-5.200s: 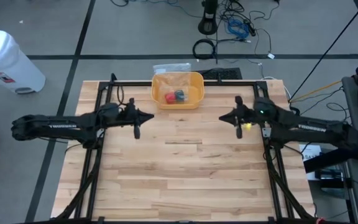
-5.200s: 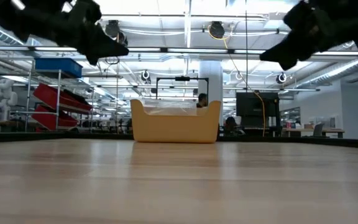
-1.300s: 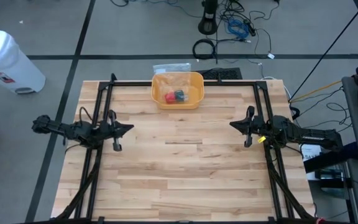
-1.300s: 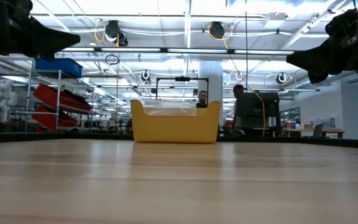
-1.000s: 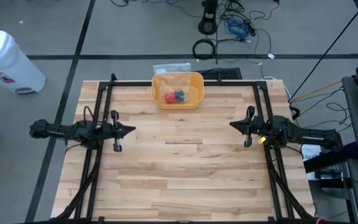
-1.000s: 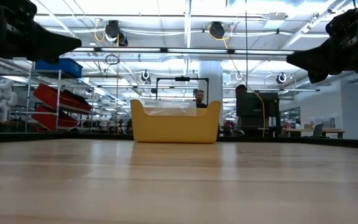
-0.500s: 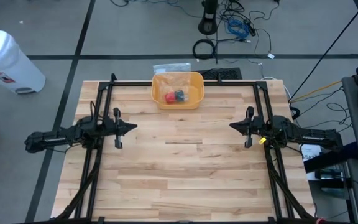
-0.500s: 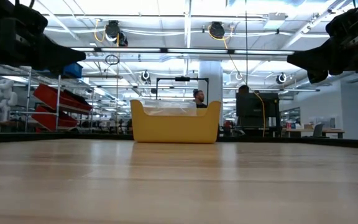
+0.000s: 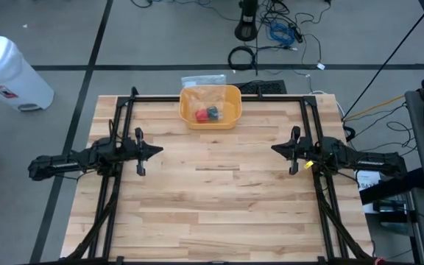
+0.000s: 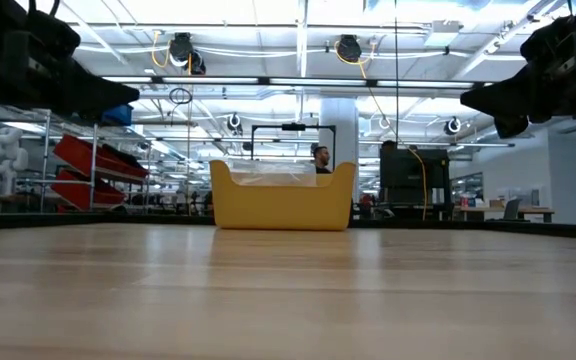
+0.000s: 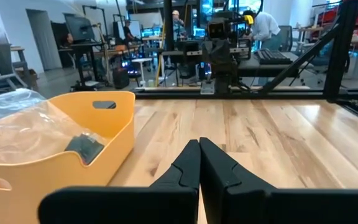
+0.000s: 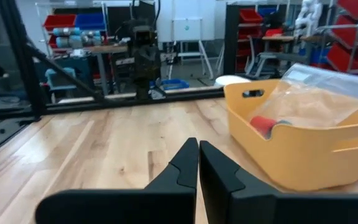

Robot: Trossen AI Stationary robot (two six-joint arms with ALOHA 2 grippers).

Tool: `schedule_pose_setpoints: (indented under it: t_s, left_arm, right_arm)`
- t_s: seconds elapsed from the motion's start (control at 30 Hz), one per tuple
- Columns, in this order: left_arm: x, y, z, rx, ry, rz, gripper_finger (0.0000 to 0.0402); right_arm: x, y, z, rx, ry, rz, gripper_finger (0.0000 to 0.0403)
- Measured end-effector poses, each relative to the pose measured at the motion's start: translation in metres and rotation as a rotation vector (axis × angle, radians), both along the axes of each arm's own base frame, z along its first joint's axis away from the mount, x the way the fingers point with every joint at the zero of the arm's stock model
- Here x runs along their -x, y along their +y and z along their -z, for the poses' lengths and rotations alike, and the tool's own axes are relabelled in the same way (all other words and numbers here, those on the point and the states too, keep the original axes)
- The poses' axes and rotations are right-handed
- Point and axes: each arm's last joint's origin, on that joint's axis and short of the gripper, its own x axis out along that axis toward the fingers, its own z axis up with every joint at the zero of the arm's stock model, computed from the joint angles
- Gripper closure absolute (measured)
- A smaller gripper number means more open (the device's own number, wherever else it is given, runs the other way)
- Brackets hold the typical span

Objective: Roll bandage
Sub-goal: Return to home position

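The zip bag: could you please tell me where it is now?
In the high view, the zip bag lies in the yellow bin at the middle of the table's far edge.

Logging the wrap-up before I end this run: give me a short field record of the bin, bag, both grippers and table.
yellow bin: upright, centred at the table's far edge
zip bag: inside the bin, its top sticking out over the far rim
bag contents: red roll beside a dark greenish roll
left gripper: shut, empty, above the table's left side, pointing inward
right gripper: shut, empty, above the right side, facing the left one
table: wooden, carries the bin
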Motion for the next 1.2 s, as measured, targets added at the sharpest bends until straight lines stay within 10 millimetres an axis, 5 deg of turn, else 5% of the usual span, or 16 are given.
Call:
schedule_pose_setpoints:
  t_s: [1.2]
  left_arm:
    - [-0.001,0.001,0.002,0.003,0.024,-0.017,0.04]
  right_arm:
    - [0.001,0.011,-0.001,0.008,-0.015,-0.136,0.0403]
